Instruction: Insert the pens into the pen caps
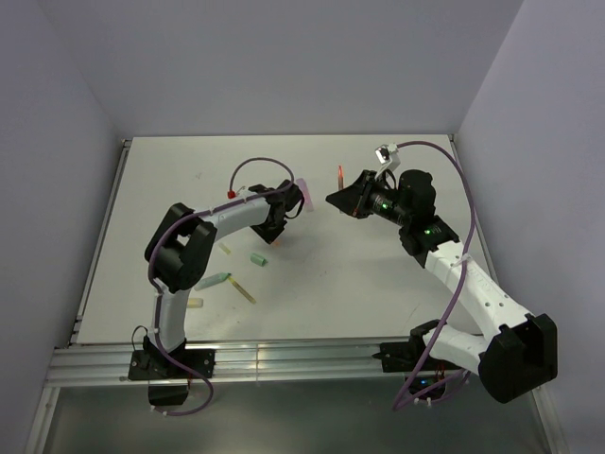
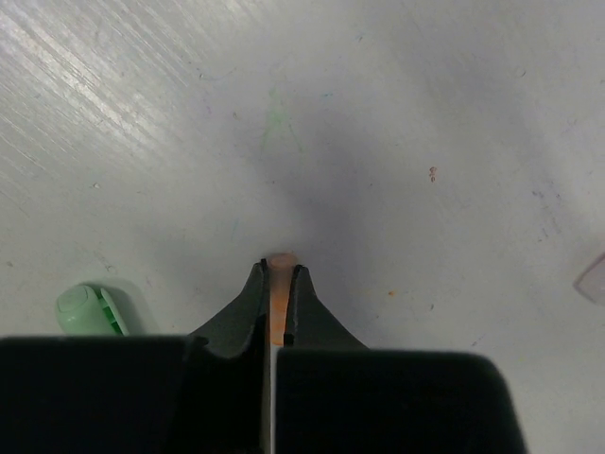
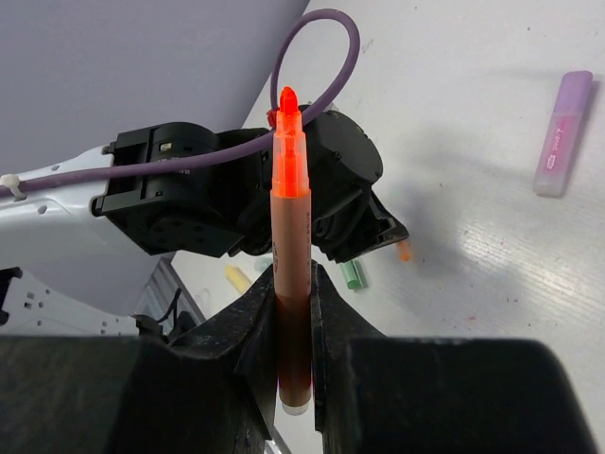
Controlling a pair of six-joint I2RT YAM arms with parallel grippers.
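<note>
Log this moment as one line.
left fingers: shut on orange cap | right fingers: shut on orange pen | pen uncapped, apart from cap

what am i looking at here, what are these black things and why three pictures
This is a robot: a left arm and a right arm bolted to a white table. The wide picture looks down from above and behind them. The other two come from a camera on each wrist, so the black shapes at the bottom are that arm's own fingers. The right gripper holds an orange pen, its tip uncovered. The left gripper is shut on what looks like a small orange cap, down at the table. Lying loose: a purple pen, a green cap, a green pen and an olive-yellow pen.
</note>
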